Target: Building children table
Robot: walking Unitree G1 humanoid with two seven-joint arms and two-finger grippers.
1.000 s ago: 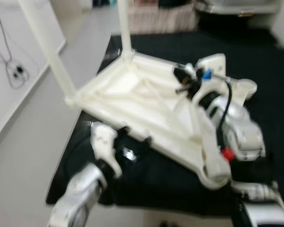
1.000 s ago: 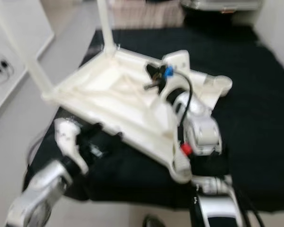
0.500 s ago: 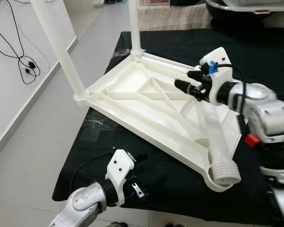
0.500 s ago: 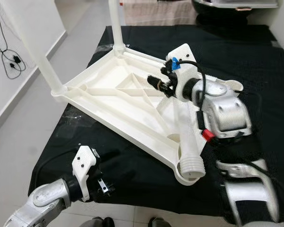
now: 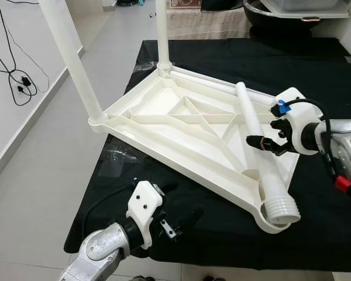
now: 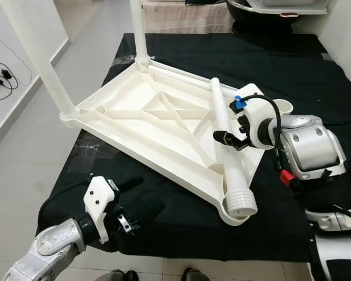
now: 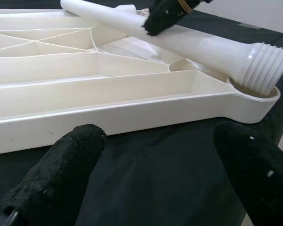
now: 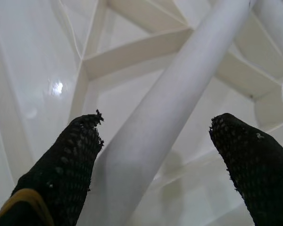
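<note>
A white children's table top (image 5: 181, 126) lies upside down on a black cloth (image 5: 234, 246). Two white legs stand upright in its left corner (image 5: 70, 58) and far corner (image 5: 161, 32). A loose leg (image 5: 258, 152) lies across the ribbed underside, its threaded end (image 7: 259, 66) resting by the near corner socket (image 5: 275, 222). My right gripper (image 5: 264, 144) is open and straddles this leg at mid length, its fingertips (image 8: 80, 141) clear of the tube on both sides. My left gripper (image 6: 141, 196) is open and low over the cloth, facing the table top's near edge (image 7: 108, 117).
The cloth-covered surface ends at its front edge just under my left arm. Bare floor runs along the left, with black cables (image 5: 17, 82) on the wall beside it. A dark basin (image 5: 292, 12) stands at the far right.
My right gripper has drawn back from the middle of the table top to the loose leg's mid length. The left gripper has stayed low in front. The camera has shifted.
</note>
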